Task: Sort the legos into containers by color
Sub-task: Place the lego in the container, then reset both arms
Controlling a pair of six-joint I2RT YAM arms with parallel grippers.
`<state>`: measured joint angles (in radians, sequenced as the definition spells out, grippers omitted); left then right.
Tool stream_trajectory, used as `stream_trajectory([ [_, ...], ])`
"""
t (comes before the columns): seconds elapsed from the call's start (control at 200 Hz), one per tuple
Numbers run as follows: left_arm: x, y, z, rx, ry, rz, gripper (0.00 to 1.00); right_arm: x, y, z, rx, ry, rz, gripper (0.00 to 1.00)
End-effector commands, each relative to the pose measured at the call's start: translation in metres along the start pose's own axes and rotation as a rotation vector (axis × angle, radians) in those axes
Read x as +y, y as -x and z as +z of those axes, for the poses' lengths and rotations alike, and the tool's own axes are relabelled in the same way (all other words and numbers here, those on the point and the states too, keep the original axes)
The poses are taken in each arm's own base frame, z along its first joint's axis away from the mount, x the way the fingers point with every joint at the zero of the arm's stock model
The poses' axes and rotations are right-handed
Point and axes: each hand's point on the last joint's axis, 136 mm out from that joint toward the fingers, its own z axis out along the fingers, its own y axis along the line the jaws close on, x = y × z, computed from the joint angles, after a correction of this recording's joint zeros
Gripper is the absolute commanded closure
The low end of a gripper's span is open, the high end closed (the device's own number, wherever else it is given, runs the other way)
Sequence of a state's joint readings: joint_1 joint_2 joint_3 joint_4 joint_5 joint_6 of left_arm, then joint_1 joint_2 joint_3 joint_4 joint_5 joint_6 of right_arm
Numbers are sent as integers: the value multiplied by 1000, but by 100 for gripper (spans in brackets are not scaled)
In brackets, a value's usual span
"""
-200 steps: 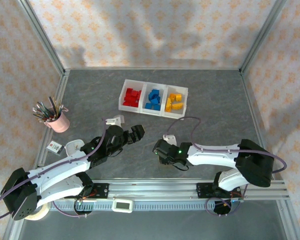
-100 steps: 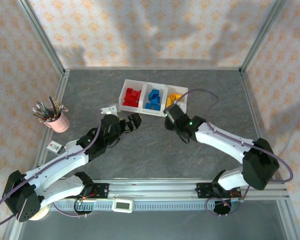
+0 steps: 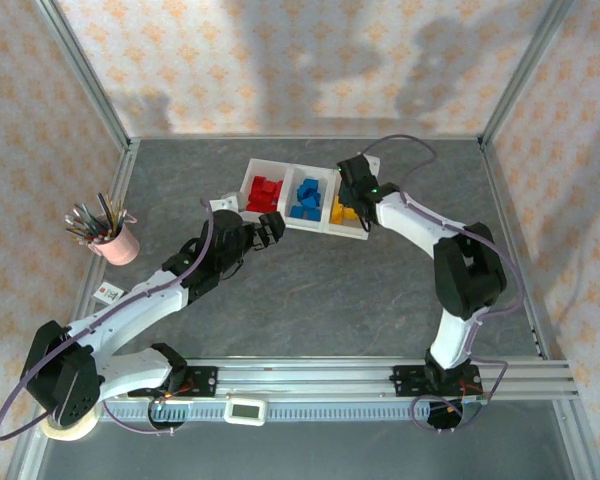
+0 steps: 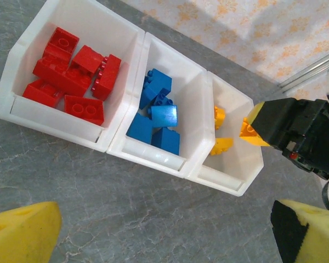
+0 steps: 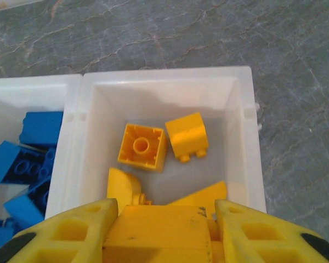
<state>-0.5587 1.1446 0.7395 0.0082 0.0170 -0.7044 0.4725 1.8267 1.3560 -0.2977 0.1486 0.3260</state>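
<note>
Three bins [image 4: 60, 118] hold about six red bricks [image 4: 71, 74], five blue bricks [image 4: 153, 118] and four yellow bricks [image 5: 142, 145]; the right gripper [image 5: 162, 213] pinches a fifth brick [image 5: 153, 235] over the three-o'clock bin, the left gripper [image 4: 164, 233] is spread wide, and a pen cup [image 3: 118, 243] stands at eight o'clock.

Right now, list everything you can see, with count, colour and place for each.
bins: three, white, one joined row, far middle of the table
red legos: about six, red, left bin
blue legos: about five, blue, middle bin
yellow legos: four loose, yellow, right bin
held lego: one, yellow, gripped above the right bin
cup: one, pink, full of pens, table's left side
card: one, white, left edge, nearer than the cup
table: one, grey
left gripper: one, yellow-tipped, open, by the left bin's near side
right gripper: one, yellow-tipped, closed on the held lego
</note>
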Motion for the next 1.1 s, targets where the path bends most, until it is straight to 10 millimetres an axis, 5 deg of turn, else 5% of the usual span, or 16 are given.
stream_trajectory([
  [0.0, -12, 17, 2, -39, -43, 1, 1, 8, 23, 10, -38, 4, -10, 52],
  [0.14, -10, 18, 2, -35, -46, -3, 1, 10, 35, 4, -61, 12, 5, 36],
  [0.455, 15, 30, -8, -90, 18, 19, 1, -22, 54, -69, -219, 33, 53, 7],
  [0.586, 46, 61, -30, -221, 166, 93, 1, -68, 56, -101, -333, -21, 133, 0],
  [0.751, 115, 93, -61, -395, 445, 144, 1, -156, 39, -114, -470, -218, 235, 0],
  [0.961, 193, 102, -75, -535, 701, 194, 1, -250, -1, -92, -518, -484, 322, 0],
  [1.096, 215, 95, -62, -575, 714, 263, 1, -263, -14, -68, -523, -469, 293, 0],
])
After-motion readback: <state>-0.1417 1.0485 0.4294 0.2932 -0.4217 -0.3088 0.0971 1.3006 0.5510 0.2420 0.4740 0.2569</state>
